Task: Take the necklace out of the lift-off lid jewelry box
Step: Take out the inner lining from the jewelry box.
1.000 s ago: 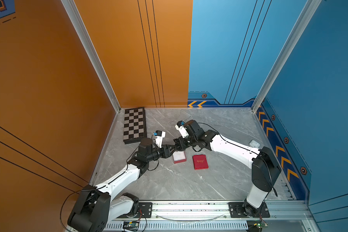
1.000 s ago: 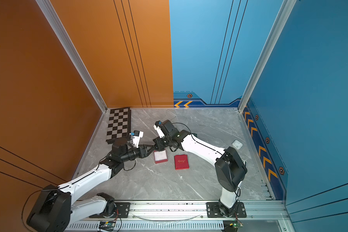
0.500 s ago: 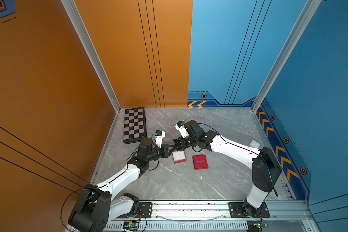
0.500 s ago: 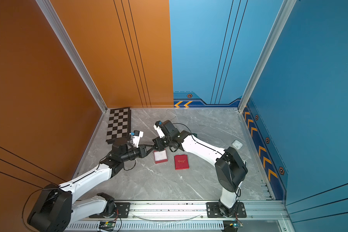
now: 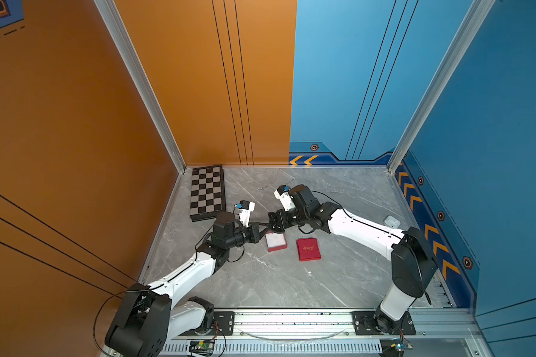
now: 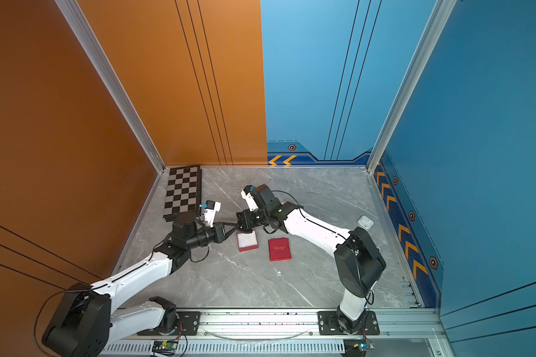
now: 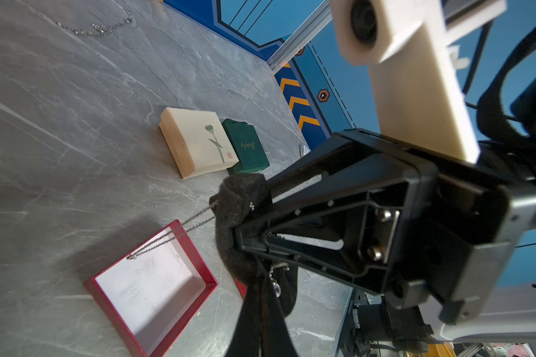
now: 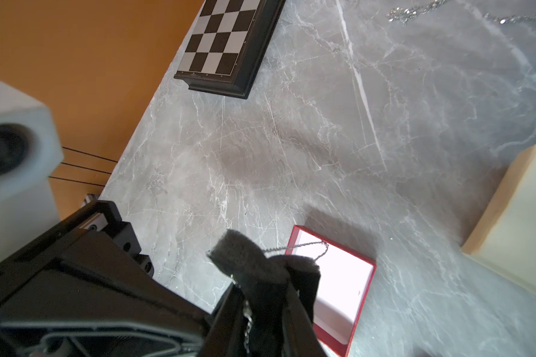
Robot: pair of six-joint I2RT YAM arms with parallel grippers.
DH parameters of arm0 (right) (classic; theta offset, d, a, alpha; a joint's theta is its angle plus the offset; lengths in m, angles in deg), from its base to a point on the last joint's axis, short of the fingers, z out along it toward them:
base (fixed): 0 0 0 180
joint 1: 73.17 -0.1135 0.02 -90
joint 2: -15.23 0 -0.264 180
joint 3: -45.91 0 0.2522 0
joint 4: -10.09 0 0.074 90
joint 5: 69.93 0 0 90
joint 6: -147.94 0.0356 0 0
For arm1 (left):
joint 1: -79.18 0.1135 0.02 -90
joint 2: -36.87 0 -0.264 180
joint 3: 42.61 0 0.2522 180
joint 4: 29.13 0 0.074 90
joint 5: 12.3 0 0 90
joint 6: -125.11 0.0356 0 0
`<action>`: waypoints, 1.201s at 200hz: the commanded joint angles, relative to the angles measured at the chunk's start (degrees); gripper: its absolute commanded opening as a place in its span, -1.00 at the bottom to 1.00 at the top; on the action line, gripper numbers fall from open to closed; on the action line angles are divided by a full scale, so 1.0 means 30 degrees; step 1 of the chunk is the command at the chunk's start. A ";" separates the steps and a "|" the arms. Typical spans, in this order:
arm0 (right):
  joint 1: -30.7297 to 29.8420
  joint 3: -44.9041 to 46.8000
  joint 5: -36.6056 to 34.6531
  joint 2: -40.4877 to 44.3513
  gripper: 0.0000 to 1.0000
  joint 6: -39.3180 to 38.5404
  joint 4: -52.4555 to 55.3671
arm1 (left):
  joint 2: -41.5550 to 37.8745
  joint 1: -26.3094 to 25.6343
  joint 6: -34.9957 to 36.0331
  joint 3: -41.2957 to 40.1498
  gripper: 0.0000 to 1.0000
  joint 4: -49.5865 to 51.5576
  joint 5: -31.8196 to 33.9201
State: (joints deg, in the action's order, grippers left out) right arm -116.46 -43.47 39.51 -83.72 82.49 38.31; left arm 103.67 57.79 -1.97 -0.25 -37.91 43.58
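An orange wall (image 5: pixel 198 77) and a blue wall (image 5: pixel 338 77) enclosed the marble counter (image 5: pixel 276 284), with a chessboard (image 5: pixel 207 191) at the back. Above the open red jewelry box (image 7: pixel 180 316), the left claw (image 5: pixel 264 228) was clamped tight on the necklace (image 7: pixel 171 236), its chain trailing inside. How wide the right claw (image 5: pixel 274 228) stood, I couldn't tell.

Glossy marble-look table (image 7: pixel 75 92), perhaps metal necklace (image 7: pixel 167 236)

Bright, even light, soft shadows on the tabletop (image 8: pixel 245 160); jewelry box (image 8: pixel 344 278) lining glares, camera housing (image 8: pixel 10 154) blurred.
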 commanded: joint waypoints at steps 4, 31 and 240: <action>0.0076 0.0742 0.0763 0.0987 -0.49 0.0832 -0.0636 | -0.0513 0.0112 0.0397 -0.0053 -1.00 -0.0131 0.0397; -0.0025 0.1309 0.0841 0.1138 -0.48 0.1209 -0.0939 | -0.0675 0.0149 0.0433 -0.0093 -1.00 -0.0136 0.0626; 0.0916 0.2632 0.3241 0.2086 -0.67 0.2479 -0.1751 | -0.1540 0.0597 0.0904 -0.0729 -1.00 0.0666 0.1765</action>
State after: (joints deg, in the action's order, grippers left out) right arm -114.30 -36.67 46.53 -78.61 89.55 31.56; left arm 100.28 58.56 -0.99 -1.62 -37.65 45.78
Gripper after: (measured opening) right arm 0.159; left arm 0.042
